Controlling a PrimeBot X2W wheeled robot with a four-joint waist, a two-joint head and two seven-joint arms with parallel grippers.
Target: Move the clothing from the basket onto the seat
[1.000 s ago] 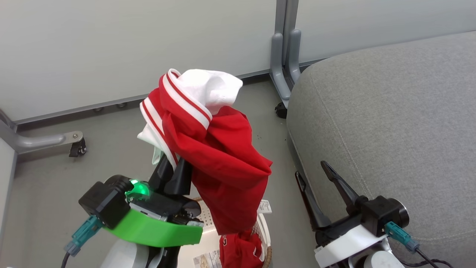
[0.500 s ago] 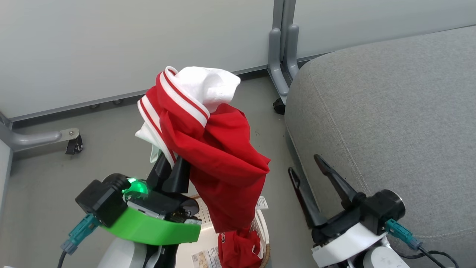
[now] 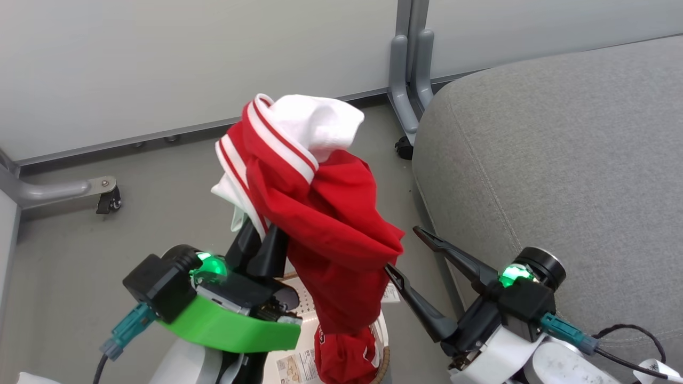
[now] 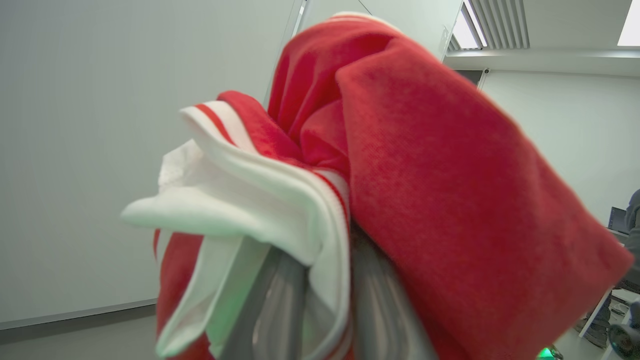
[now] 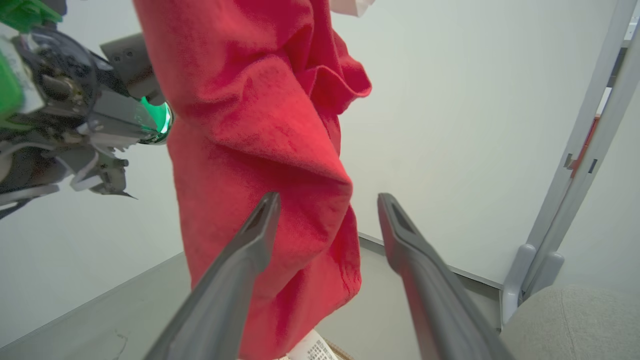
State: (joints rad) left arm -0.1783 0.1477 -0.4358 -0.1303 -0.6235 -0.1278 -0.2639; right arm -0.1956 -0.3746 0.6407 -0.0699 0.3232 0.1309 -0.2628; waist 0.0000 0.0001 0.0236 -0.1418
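Basket [image 3: 305, 306] nearest, one red garment [image 3: 341, 358] lying inside. Above it, left gripper [image 3: 261, 246] clamped on second red garment [image 3: 331, 224], held aloft, hanging. Right gripper [image 3: 403, 249] spread wide, fingertips just beside the hanging cloth. Grey seat [image 3: 560, 160] beyond, right.

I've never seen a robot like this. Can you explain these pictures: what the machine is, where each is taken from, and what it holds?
It is a wheeled robot with two arms, each ending in a two-fingered gripper. One picture comes from a camera on its head, looking down; the other two come from cameras on its wrists, looking along the fingers. The left gripper is shut on a red garment. The right gripper is open beside it, holding nothing. Below, a second red garment lies in the basket. The grey seat is to the right.
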